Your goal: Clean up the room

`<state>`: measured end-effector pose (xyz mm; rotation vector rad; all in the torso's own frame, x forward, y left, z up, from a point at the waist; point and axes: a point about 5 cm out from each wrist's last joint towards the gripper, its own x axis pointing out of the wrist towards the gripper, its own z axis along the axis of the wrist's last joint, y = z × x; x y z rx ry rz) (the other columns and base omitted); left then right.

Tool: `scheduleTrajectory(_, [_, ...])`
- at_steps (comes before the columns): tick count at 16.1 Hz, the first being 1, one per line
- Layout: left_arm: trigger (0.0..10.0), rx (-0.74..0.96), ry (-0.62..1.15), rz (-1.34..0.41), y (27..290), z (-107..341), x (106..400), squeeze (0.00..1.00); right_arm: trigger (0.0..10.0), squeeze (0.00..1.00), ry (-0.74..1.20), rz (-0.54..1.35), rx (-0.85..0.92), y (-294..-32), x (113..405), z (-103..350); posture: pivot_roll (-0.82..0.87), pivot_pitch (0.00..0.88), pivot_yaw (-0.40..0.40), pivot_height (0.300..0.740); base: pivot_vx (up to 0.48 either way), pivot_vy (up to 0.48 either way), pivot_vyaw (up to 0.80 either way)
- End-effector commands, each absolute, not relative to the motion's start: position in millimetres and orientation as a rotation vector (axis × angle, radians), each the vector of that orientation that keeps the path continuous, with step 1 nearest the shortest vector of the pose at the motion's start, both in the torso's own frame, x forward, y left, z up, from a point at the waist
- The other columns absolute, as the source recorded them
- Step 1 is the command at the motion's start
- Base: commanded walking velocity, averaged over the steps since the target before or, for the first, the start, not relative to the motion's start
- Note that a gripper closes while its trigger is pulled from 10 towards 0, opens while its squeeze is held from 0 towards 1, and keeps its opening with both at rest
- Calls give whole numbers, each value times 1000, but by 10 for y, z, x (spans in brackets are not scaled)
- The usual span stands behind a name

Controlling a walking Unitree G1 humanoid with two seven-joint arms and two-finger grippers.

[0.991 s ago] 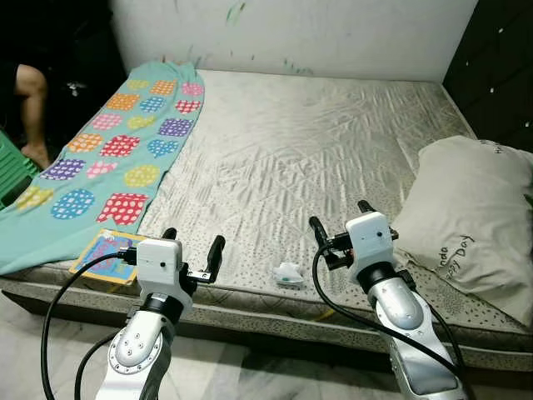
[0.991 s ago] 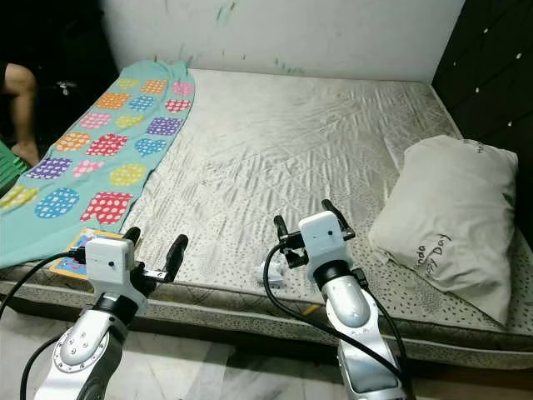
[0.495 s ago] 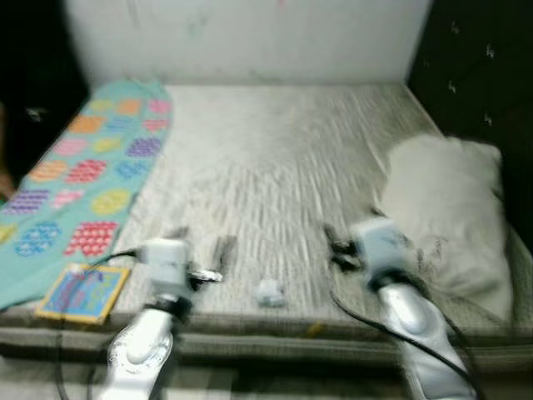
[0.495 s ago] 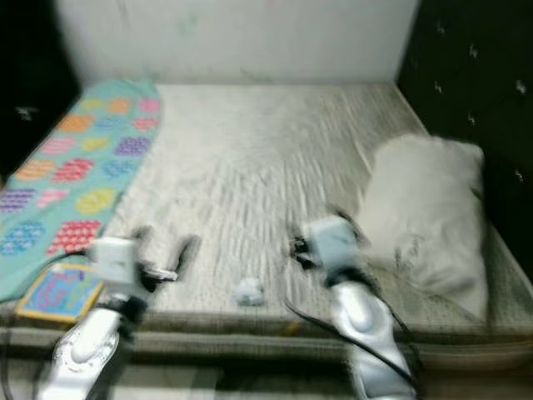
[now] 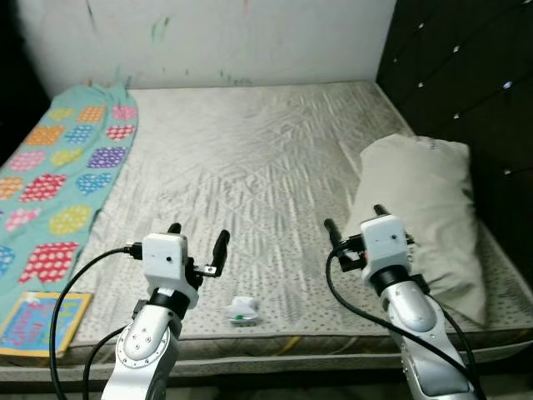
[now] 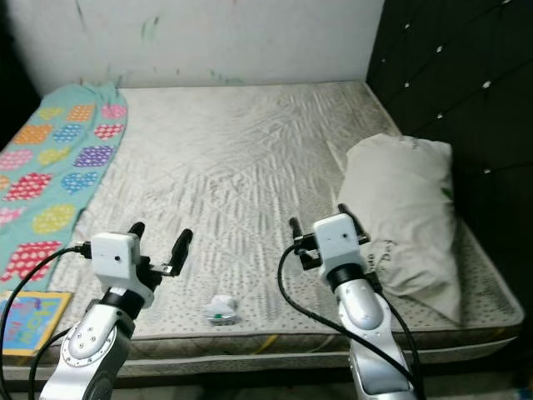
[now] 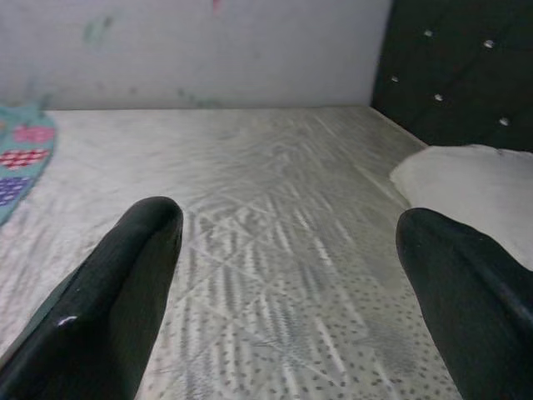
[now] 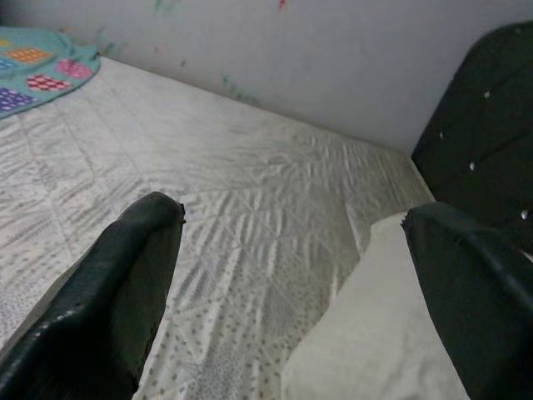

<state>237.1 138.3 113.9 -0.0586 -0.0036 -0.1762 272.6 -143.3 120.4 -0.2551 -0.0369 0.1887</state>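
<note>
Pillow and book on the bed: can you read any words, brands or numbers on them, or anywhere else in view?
Pillow: dark lettering near its lower edge and a small mark near its top corner, both too small to read.
Book at the mattress corner: colourful cover, any print too blurred to read.
Small white and green item near the mattress edge: no legible label.
Teal patterned blanket: spotted shapes, no text.

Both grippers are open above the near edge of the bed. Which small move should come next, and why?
Probably lower the left gripper toward the small white crumpled item at the mattress edge. It lies just beside that open gripper, nearer than the right gripper, and looks like litter.
</note>
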Motion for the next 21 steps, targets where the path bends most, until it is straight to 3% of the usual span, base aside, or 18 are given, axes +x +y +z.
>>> scheduleTrajectory(1, [10000,-33,20,-148,1462,1098,2366,0,10000,0,-71,208,-238,-1342,2752,1272,-15,55,-14,740,0,0,0])
scheduleTrajectory(13, [10000,-34,34,-138,1466,1083,2389,0,10000,0,-54,240,-188,-1298,2743,1258,-14,69,-9,740,0,0,0])
scheduleTrajectory(18, [10000,-20,131,-72,1696,952,2361,0,10000,0,95,339,-187,-1309,2600,1041,-16,100,-6,740,0,0,0])
scheduleTrajectory(21, [10000,13,138,-41,1888,957,2380,0,10000,0,152,359,-232,-1458,2526,977,-23,111,-8,740,0,0,0])
